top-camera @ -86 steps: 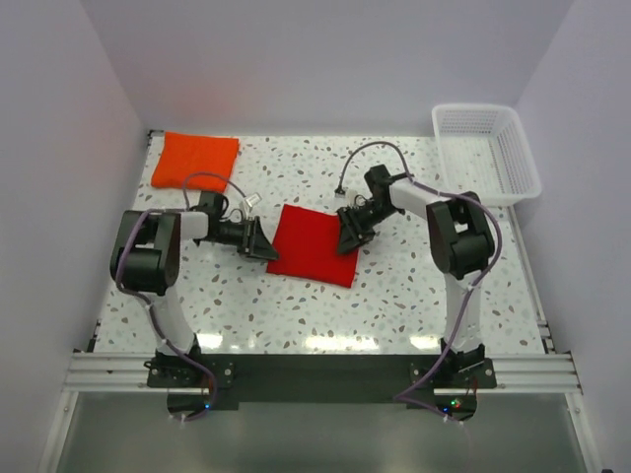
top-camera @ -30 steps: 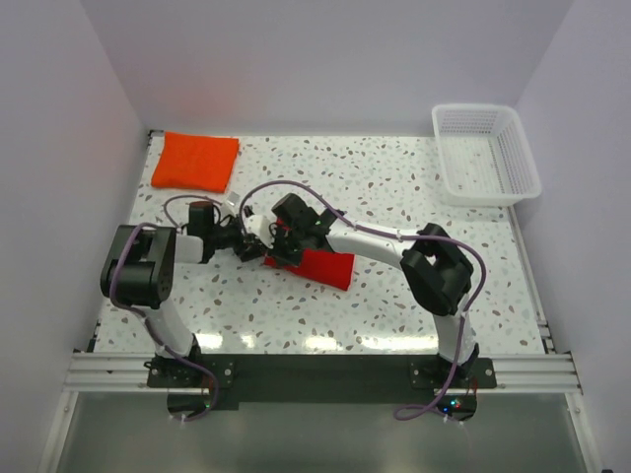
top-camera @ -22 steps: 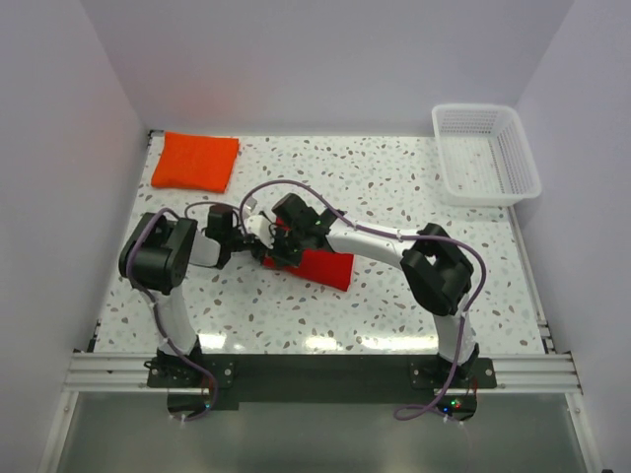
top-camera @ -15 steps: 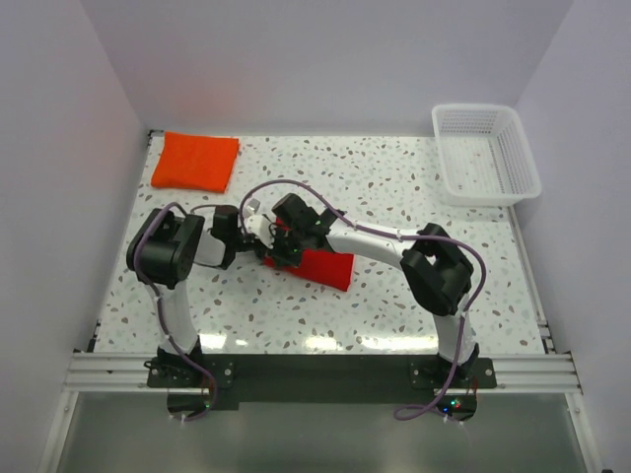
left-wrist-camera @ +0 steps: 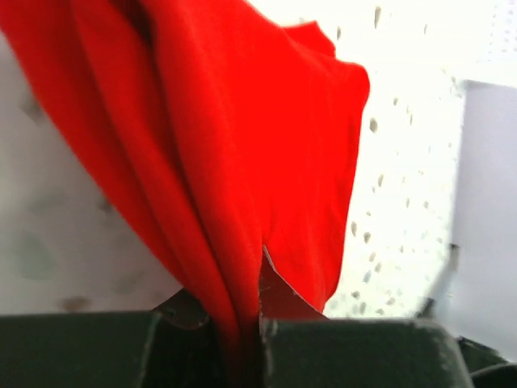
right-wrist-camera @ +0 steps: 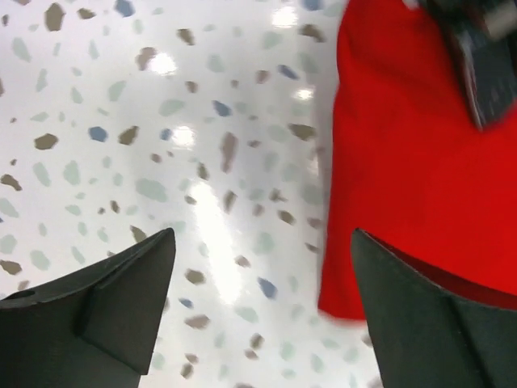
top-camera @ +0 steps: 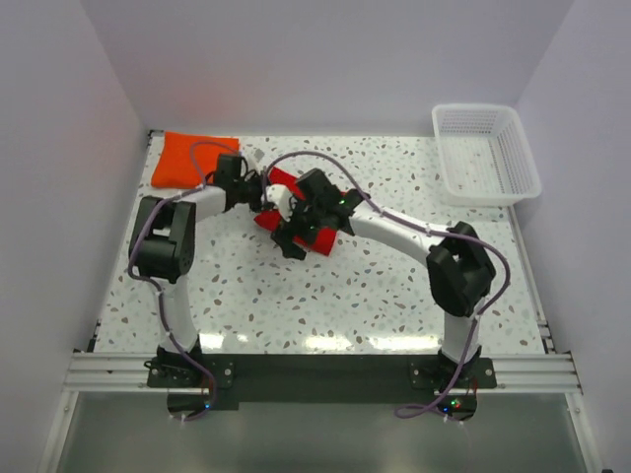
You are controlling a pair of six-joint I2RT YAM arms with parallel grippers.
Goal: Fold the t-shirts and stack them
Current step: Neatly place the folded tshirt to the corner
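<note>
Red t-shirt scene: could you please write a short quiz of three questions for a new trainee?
1. True or false: the left gripper pinches the red t-shirt.
2. The right gripper is: A) open and empty; B) shut on cloth; C) out of view.
3. Fill in: the orange t-shirt lies at the table's far ___ corner.
Key: 1 true; 2 A; 3 left.

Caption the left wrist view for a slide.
Left tool pinching a bunched fold of the red t-shirt over the speckled table.

You have two shirts left of the basket (top-camera: pixel 483 158): one red shirt (left-wrist-camera: pixel 242 121), one orange shirt (top-camera: pixel 193 158). One basket. Two arms: left arm (top-camera: pixel 163 246), right arm (top-camera: pixel 458 276).
</note>
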